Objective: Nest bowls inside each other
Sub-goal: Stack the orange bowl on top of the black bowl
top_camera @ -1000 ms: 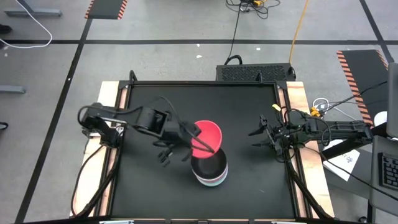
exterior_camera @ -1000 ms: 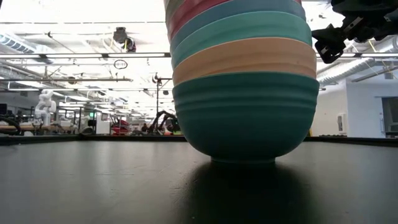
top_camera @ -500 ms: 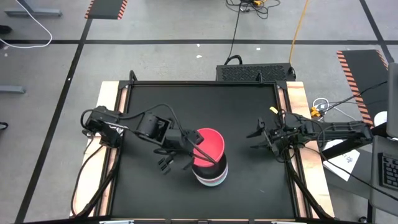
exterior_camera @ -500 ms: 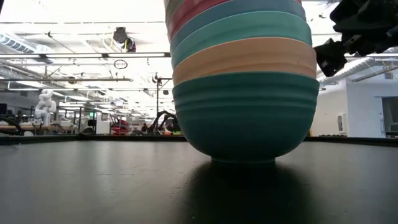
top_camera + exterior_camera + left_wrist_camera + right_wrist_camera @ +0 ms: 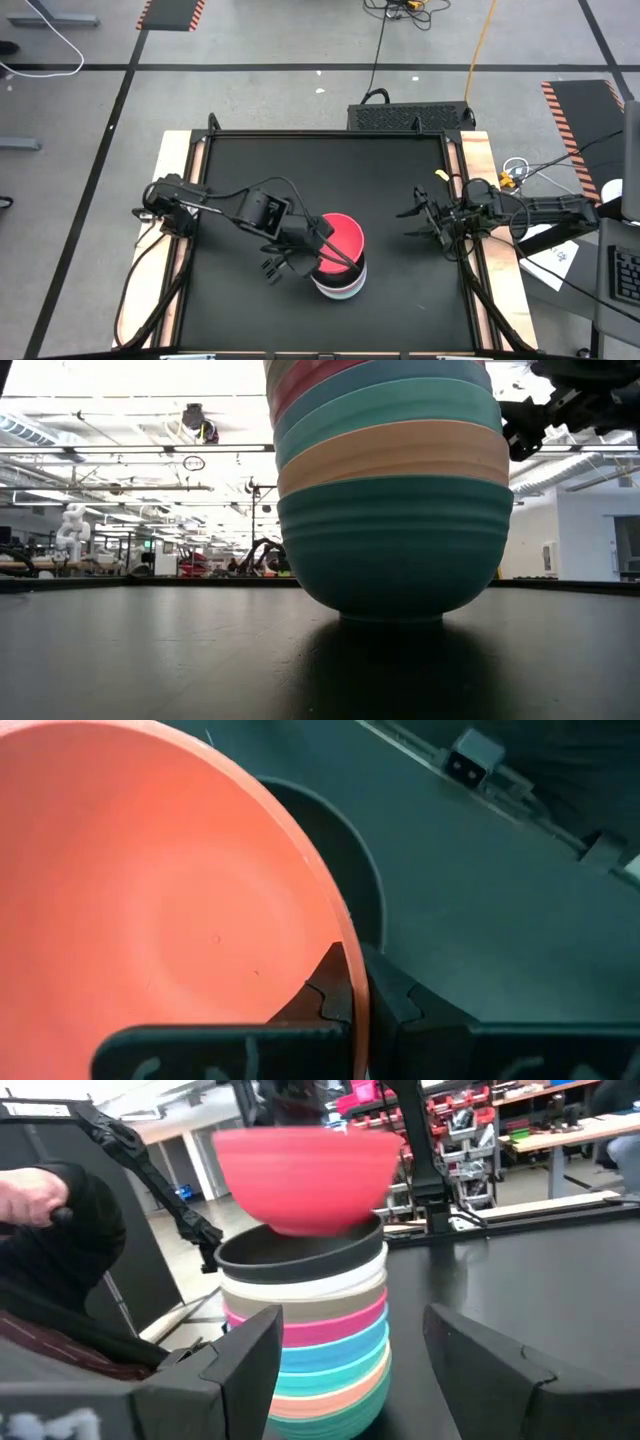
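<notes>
High view: left gripper (image 5: 322, 252) pinches the rim of the red bowl (image 5: 339, 237), holding it just above the stack of nested bowls (image 5: 340, 280) at lower centre of the table (image 5: 240, 170); black bowl (image 5: 300, 1252) tops the stack. Right gripper (image 5: 418, 222) waits at centre right, fingers spread, empty.

Low view: stack of bowls (image 5: 390, 490) is cut off at the top edge, so only the lower four or five bands show. Red bowl (image 5: 150, 900) runs off the left wrist picture's edges and hides most of the black bowl (image 5: 345, 870) beneath. From above, the red bowl (image 5: 338, 240) covers only part of the stack. Left claw (image 5: 322, 258) tips are in view, one on each side of the rim. Person's sleeve (image 5: 60, 1250) is blurred, cropped at the edge.
</notes>
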`<act>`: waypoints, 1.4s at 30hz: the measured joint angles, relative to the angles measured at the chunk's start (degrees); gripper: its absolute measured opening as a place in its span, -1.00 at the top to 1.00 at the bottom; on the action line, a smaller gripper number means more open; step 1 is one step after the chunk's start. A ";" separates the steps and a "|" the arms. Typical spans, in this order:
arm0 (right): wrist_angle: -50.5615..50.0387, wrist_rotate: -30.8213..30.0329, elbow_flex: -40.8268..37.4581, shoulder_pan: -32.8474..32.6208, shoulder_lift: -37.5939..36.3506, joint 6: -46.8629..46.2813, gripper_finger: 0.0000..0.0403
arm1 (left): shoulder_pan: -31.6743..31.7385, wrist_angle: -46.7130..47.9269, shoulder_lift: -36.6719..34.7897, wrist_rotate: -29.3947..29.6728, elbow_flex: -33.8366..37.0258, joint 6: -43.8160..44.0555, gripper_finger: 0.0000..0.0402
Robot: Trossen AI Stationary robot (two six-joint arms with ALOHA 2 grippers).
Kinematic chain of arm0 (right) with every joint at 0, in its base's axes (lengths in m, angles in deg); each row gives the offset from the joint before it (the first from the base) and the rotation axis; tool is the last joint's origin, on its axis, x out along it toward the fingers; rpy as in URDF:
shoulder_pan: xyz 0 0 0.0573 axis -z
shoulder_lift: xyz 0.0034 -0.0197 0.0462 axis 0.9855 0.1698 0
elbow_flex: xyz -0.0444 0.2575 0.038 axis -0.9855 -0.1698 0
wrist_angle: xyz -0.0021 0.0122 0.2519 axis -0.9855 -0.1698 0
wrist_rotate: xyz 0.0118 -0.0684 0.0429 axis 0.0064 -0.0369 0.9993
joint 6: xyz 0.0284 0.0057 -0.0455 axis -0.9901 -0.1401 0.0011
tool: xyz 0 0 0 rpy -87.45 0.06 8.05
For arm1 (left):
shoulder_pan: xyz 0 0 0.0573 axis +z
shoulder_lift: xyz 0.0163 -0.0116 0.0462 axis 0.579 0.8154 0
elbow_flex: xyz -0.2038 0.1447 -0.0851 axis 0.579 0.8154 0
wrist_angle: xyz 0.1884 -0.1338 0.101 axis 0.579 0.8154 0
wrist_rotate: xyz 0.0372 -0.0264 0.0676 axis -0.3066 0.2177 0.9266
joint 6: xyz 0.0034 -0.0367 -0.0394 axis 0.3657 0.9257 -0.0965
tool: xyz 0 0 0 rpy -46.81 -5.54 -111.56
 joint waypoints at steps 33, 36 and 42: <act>-1.91 -0.25 0.00 -3.50 -1.16 3.37 -0.17 | -3.98 -2.86 8.89 7.39 -0.11 0.21 0.99; -2.35 -0.25 0.00 -3.50 -1.16 3.37 -0.17 | -3.98 -3.20 8.92 7.66 -0.11 0.52 0.99; -2.32 -0.25 0.00 -3.50 -1.16 3.32 -0.17 | -3.91 -2.58 9.32 9.21 -2.52 2.07 0.75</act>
